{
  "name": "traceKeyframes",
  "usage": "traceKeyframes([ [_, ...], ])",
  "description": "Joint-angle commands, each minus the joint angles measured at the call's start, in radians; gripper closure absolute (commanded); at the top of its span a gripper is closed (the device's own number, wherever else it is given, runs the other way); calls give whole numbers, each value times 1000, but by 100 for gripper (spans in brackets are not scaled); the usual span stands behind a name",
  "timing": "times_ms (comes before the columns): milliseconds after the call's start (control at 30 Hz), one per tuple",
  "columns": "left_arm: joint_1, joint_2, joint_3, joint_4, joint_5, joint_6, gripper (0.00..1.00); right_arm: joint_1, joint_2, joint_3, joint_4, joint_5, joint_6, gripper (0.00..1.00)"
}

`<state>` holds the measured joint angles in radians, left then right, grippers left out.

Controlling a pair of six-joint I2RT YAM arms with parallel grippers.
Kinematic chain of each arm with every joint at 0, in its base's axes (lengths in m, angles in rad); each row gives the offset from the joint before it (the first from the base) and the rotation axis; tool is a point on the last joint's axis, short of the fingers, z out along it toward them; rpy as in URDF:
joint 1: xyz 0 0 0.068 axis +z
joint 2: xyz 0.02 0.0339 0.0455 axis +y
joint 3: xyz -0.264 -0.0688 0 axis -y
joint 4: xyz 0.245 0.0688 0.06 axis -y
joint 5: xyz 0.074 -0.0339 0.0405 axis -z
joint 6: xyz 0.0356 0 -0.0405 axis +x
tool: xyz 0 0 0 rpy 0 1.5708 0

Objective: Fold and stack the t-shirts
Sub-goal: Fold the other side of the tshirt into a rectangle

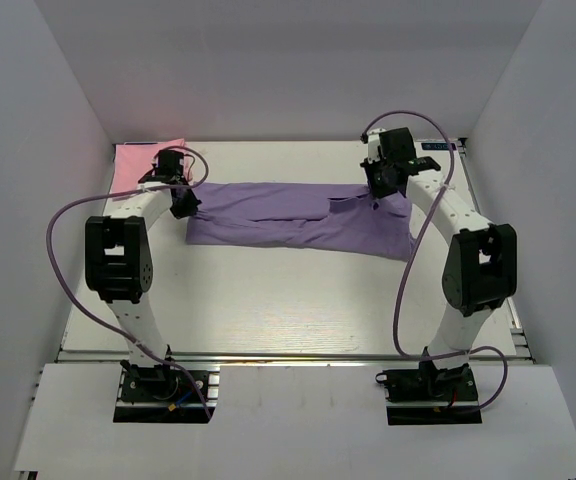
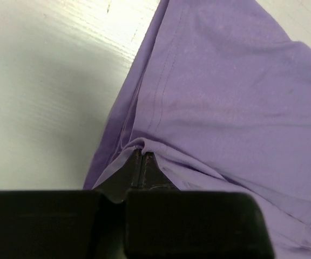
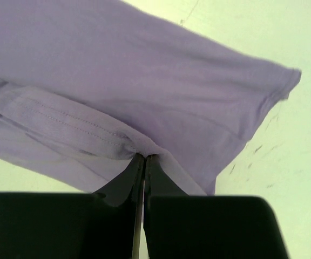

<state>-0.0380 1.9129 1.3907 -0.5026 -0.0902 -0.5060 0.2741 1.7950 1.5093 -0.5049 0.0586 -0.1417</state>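
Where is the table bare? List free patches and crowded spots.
Biggest free patch: the table between the lavender t-shirt and the arm bases. A narrower strip runs behind the shirt along the back wall. Crowded: the far-left corner, with the pink t-shirt and left gripper; the right gripper pinches the shirt's right end.

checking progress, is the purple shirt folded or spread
Partly folded: lavender t-shirt is a narrow doubled band, left gripper and right gripper pinching its ends.
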Motion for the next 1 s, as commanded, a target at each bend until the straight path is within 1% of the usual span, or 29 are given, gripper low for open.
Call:
traceKeyframes([
  [0, 7, -8, 54, 19, 4, 14, 100, -24, 39, 110, 42, -37, -68, 100],
  [133, 7, 27, 108, 19, -5, 14, 100, -46, 102, 175, 29, -36, -71, 100],
  [267, 7, 77, 189, -2, -16, 14, 100, -61, 136, 198, 28, -39, -72, 100],
  [400, 7, 126, 244, -13, -62, 14, 100, -78, 156, 218, 23, -46, -81, 100],
  [433, 7, 136, 245, -13, -62, 14, 100, -79, 161, 223, 25, -86, -85, 100],
  [467, 7, 149, 276, -22, -62, 14, 100, -79, 174, 235, 28, -94, -88, 100],
  [600, 7, 215, 327, -54, -52, 14, 100, -82, 253, 282, 31, -98, -93, 100],
  [633, 7, 224, 327, -54, -52, 14, 100, -85, 270, 296, 31, -97, -91, 100],
  [667, 7, 224, 338, -54, -52, 14, 93, -87, 282, 333, 25, -86, -94, 100],
  [733, 7, 233, 338, -41, -63, 4, 90, -88, 335, 374, 28, -85, -114, 100],
  [767, 7, 233, 338, -19, -72, 4, 70, -88, 351, 400, 41, -79, -134, 100],
  [800, 7, 222, 329, -5, -81, 4, 55, -88, 398, 416, 52, -83, -150, 96],
  [833, 7, 222, 329, -5, -82, 4, 17, -88, 412, 446, 65, -98, -163, 91],
  [867, 7, 213, 329, 4, -82, 4, 0, -90, 449, 495, 62, -86, -174, 79],
  [900, 7, 213, 343, 4, -82, 4, 0, -87, 487, 564, 36, -74, -182, 65],
  [933, 7, 204, 353, 4, -82, 4, 0, -85, 503, 593, 19, -63, -179, 54],
  [967, 7, 190, 353, 4, -82, 15, 0, -85, 529, 656, -9, -28, -170, 23],
])
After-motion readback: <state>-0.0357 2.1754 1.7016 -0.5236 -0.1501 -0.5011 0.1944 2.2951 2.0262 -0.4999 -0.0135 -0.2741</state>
